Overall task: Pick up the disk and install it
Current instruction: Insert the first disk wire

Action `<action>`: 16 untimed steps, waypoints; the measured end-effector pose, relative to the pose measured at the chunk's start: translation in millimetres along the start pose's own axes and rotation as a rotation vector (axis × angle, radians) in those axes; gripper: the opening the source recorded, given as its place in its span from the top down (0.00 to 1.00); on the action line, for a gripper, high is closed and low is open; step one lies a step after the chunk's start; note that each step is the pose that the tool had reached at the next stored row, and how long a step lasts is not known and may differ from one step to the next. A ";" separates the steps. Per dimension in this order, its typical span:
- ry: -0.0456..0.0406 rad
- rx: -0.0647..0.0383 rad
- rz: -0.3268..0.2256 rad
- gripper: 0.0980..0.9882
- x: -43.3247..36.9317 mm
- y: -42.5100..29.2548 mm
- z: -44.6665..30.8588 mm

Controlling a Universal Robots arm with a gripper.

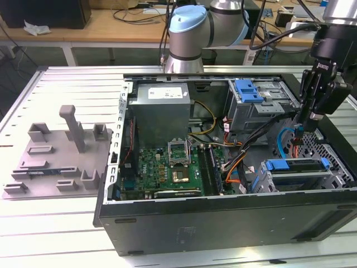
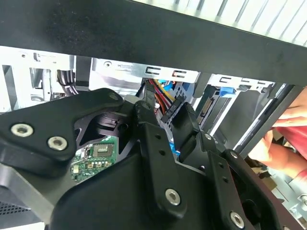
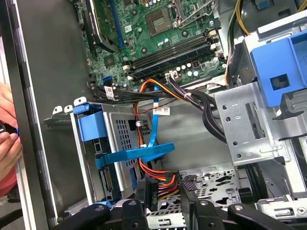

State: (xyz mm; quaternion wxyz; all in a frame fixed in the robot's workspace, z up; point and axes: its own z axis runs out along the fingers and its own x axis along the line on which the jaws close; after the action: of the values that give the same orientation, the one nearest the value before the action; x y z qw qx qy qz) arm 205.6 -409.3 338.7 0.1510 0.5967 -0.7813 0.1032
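We see the computer case (image 1: 223, 226) lying open on the slatted table (image 1: 56, 240), with the arm reaching down into the end at the exterior view's right. The gripper (image 1: 303, 118) is low inside the case there. Its jaws are clamped on a black plug (image 3: 156, 184) with red, orange and yellow wires. In both wrist views the plug is pinched between the two black fingers (image 3: 135, 211).

The disk (image 1: 295, 164) sits in the metal cage (image 1: 295, 181) in the near corner at the exterior view's right, its blue bracket facing up. The gripper is near the disk but apart from it, on the side away from the case's near wall. In the first wrist view a blue ribbon cable (image 3: 154, 143) loops across the cage's side.

The motherboard (image 1: 167, 167) lies in the middle of the case, with a grey box (image 1: 162, 103) beyond it. A person's hand (image 3: 7, 139) is just outside the case wall. A grey plastic stand (image 1: 61, 153) lies on the table at the exterior view's left, well apart from the case.
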 end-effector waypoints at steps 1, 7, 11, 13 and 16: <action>0.0010 0.001 0.001 0.64 -0.1 0.2 0.5; 0.0031 0.001 0.005 0.64 -0.4 0.9 1.7; 0.0091 0.003 0.007 0.74 -1.6 1.4 1.5; 0.0116 0.003 0.007 0.81 -2.0 1.4 1.4; 0.0142 0.004 0.007 0.92 -2.2 1.5 1.4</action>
State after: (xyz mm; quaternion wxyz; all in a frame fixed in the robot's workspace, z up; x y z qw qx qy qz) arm 204.5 -407.4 336.6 0.1549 0.5934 -0.7823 0.1095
